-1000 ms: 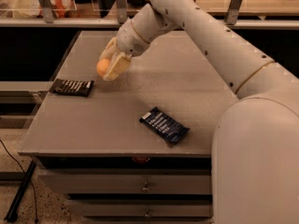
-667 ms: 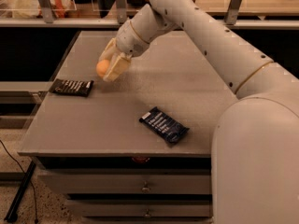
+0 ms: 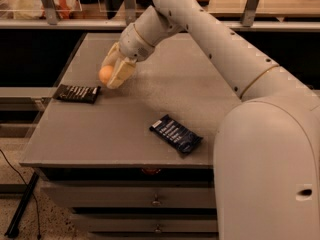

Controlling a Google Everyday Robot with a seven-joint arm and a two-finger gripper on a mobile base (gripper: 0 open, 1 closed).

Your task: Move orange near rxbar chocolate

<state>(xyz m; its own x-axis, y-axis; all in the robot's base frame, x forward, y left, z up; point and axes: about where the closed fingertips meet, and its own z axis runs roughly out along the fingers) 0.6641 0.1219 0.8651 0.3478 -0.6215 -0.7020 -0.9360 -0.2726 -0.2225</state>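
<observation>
- The cream-coloured two-finger claw (image 3: 111, 73) at the end of the white robot arm (image 3: 210, 39) is closed around the orange (image 3: 104, 74), a small round orange-yellow fruit. The fingers cup it from the right and behind, and its left face is bare.
- The orange hangs over the left part of the grey flat-topped desk (image 3: 130, 119). It is just beside the right end of the rxbar chocolate (image 3: 76, 93), a flat black rectangular wrapper with white lettering that lies close to the desk's left edge.
- I cannot tell whether the fruit touches the desk top or sits a little above it. If it is released from a height, a smooth round fruit is likely to bounce or roll.
- A roll to the left is the worst case. The desk edge lies just past the bar, nothing there would stop the fruit, and it could drop to the floor.
- If the claw lowers further toward the left, a finger or the fruit may press on the wrapper. That could push the light bar off the edge.
- The fingers could also drag the orange on opening and flick it away from the bar, toward the dark blue glossy wrapper (image 3: 176, 134) lying well apart near the front edge.
</observation>
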